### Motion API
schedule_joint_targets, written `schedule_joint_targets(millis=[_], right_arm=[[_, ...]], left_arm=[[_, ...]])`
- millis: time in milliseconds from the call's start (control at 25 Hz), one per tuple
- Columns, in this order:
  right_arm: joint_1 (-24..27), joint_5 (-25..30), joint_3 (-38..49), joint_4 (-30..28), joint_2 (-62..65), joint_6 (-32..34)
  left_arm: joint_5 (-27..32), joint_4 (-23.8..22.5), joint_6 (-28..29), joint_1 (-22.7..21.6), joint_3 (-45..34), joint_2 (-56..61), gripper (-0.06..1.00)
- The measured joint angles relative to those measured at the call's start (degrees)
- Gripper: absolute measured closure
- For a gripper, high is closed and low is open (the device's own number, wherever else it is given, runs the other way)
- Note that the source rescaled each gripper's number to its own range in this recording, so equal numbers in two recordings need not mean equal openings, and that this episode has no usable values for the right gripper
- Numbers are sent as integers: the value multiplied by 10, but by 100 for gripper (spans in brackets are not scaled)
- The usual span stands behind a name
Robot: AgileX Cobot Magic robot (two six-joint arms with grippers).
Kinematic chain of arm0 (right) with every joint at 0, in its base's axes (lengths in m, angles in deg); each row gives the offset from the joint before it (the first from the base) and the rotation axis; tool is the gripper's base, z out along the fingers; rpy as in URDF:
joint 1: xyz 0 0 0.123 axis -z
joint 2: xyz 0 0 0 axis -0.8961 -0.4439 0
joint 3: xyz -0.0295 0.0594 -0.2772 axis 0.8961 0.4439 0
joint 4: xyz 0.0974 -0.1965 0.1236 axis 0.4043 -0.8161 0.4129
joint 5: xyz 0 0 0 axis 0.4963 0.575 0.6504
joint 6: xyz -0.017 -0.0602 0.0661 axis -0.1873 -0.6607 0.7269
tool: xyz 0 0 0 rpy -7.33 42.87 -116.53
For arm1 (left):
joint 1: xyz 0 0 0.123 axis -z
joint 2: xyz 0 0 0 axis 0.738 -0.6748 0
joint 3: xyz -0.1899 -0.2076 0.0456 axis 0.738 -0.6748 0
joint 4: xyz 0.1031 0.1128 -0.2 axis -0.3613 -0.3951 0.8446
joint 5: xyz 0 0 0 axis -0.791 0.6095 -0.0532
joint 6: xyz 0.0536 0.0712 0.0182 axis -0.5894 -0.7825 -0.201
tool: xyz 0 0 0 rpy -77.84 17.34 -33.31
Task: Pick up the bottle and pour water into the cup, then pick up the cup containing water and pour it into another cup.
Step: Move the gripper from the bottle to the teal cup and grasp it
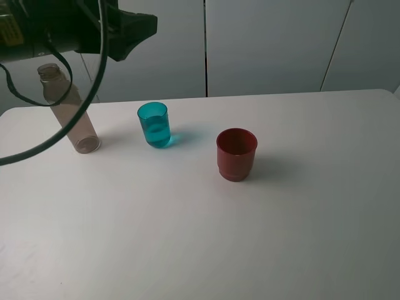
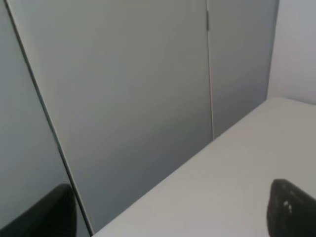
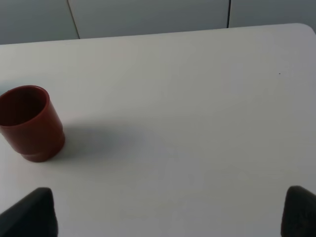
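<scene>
Water in the teal cup, second pour looks next
Bottle (image 1: 70,112) upright at the left of the table (image 1: 187,237), apart from the teal cup (image 1: 154,125); red cup (image 1: 236,153) empty on its other side. Left gripper (image 2: 165,212) raised, jaws wide, empty; right gripper (image 3: 163,215) likewise. Grip the teal cup mid-wall, lift level, tip slowly over the red rim. Cups and bottle unmarked; yellow sticker (image 1: 7,28) on the left arm unreadable
</scene>
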Motion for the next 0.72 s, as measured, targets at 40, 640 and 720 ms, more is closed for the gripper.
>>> schedule_joint_targets(millis=[40,640,720], right_arm=[[0,0,0,0,0,0],[0,0,0,0,0,3],[0,0,0,0,0,3]], left_arm=[[7,5,0,5,0,-6,0],[-74,399,-318,15,-145,-102,0],[-109,421,-333,12,-167,-118,0]])
